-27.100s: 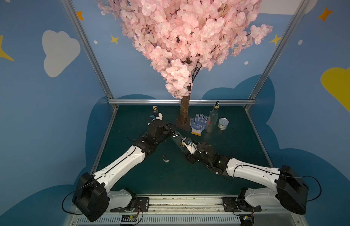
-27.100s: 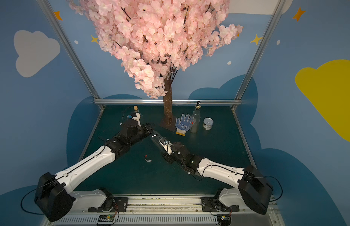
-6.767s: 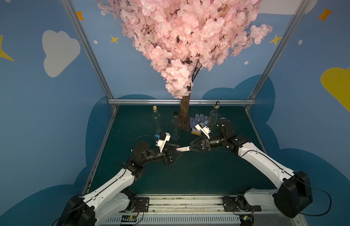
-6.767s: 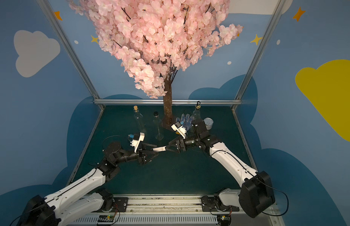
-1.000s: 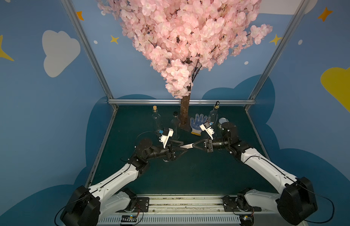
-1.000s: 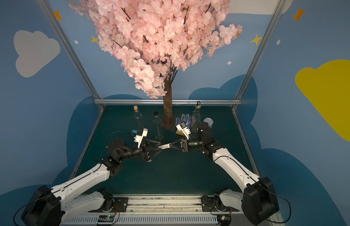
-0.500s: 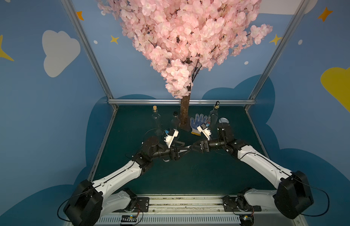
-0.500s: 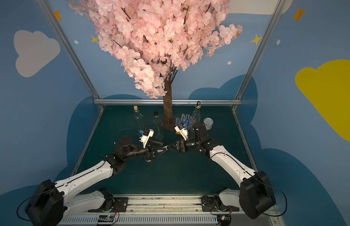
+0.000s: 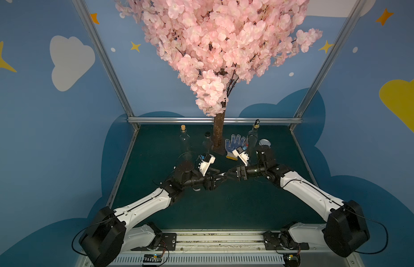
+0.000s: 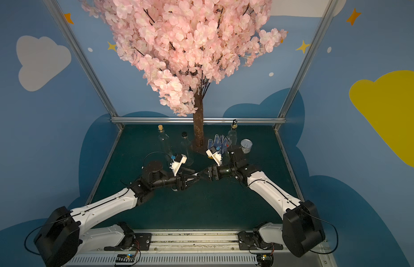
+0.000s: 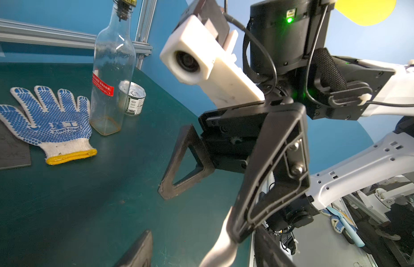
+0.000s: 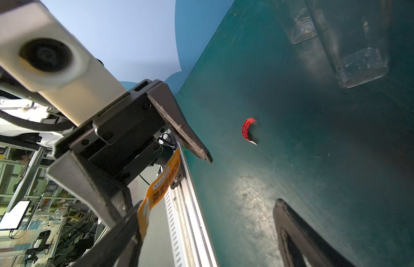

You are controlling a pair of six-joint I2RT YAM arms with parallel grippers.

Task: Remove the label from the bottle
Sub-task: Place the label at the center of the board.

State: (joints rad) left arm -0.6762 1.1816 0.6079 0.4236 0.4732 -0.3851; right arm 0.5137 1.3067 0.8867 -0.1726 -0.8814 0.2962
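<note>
Two hands meet tip to tip over mid-surface. Right hand: jaws wide apart and clamping nothing, but the orange label clings to one of its fingers. Left hand: jaws also apart. The strip runs up into its gap and we see no pinch on it. So the label hangs in the air between both hands, touching no bottle.

Outward from there:
- A red curl lies loose on the surface, roughly 8 o'clock, near the left wrist.
- The corked bottle at 11 and the black-capped bottle at 12 stand upright. Both look bare, but they're too small for us to be sure.
- The pourer bottle at 1 o'clock, just beside the glove and can, carries a red band.

Our read is that the peel is done for this strip, though we can't tell which bottle gave it. What's left is getting the sticky strip off that finger and set down, plus the red band if it counts.
</note>
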